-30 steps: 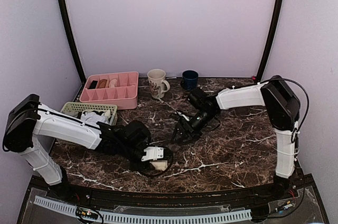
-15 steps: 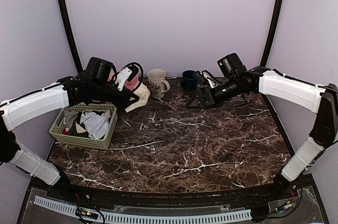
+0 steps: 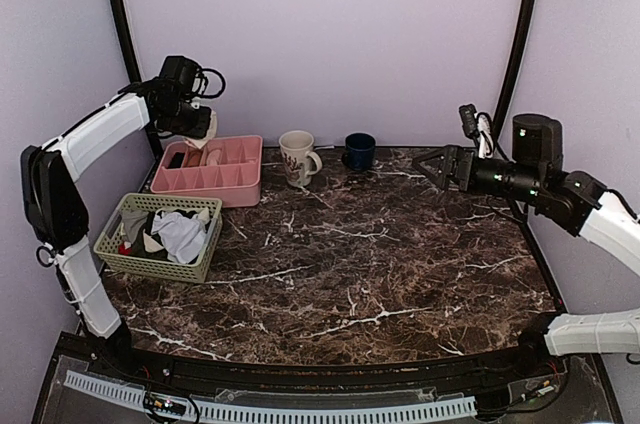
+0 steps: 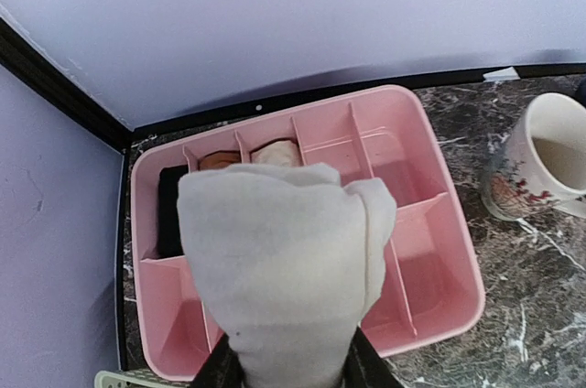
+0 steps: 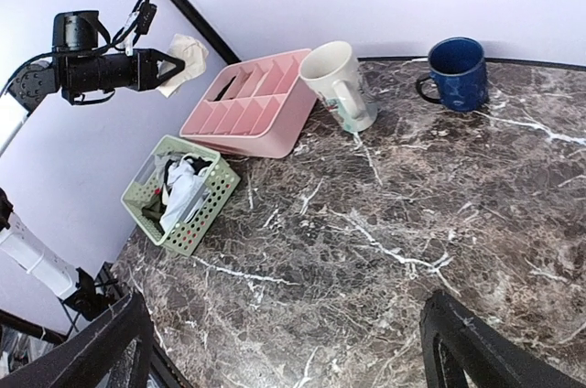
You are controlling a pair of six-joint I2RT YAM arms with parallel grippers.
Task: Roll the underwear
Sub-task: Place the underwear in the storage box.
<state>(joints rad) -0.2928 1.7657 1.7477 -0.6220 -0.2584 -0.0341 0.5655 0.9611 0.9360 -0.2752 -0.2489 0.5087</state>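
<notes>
The underwear (image 4: 284, 269) is a rolled cream-beige bundle, and my left gripper (image 4: 288, 365) is shut on it, its dark fingers showing at either side of the bundle's lower end. It hangs in the air over the back left part of a pink divided tray (image 4: 462, 264). From above, the left gripper (image 3: 198, 122) is raised at the far left, over the tray (image 3: 205, 196). My right gripper (image 3: 432, 166) hovers at the right, jaws wide apart and nothing between them. The right wrist view shows the underwear (image 5: 183, 54) far off.
The tray's back left compartments hold a black, a brown and a cream roll. A green basket (image 3: 150, 262) of mixed clothes stands in front of the tray. A cream patterned mug (image 3: 297, 157) and a blue mug (image 3: 359, 150) stand at the back centre.
My left arm has carried the rolled underwear from the table's front up over the pink tray. The right gripper has drawn back to the right and opened wide.
</notes>
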